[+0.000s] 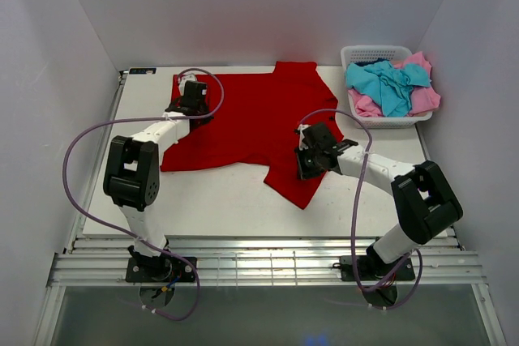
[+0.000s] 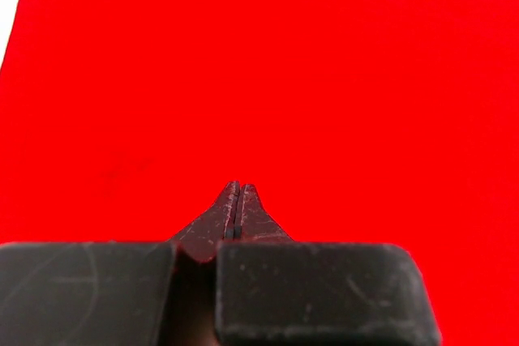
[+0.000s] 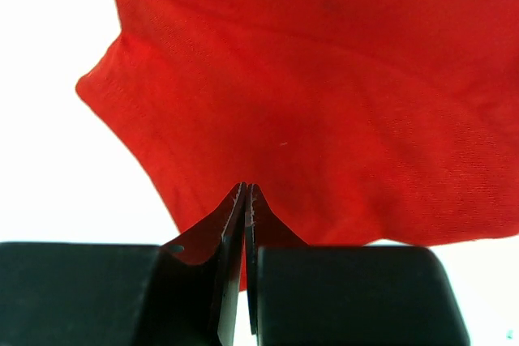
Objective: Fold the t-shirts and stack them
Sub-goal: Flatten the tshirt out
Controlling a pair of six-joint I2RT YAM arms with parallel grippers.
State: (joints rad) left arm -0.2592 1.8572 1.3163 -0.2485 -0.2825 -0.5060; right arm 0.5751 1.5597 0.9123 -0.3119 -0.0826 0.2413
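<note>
A large red t-shirt (image 1: 251,119) lies spread on the white table (image 1: 219,200), with one flap reaching toward the front right. My left gripper (image 1: 193,103) sits over its left part. In the left wrist view the left gripper (image 2: 238,185) is shut, red cloth (image 2: 268,70) fills the view, and no cloth shows between the tips. My right gripper (image 1: 312,160) is over the shirt's right front part. The right gripper (image 3: 247,188) is shut too, just above the red cloth (image 3: 340,103) near its edge. A turquoise t-shirt (image 1: 389,83) and a pink t-shirt (image 1: 426,99) lie crumpled in the basket.
The white lattice basket (image 1: 373,53) stands at the back right corner of the table. White walls close in the left, back and right sides. Purple cables loop from both arms over the table's near part.
</note>
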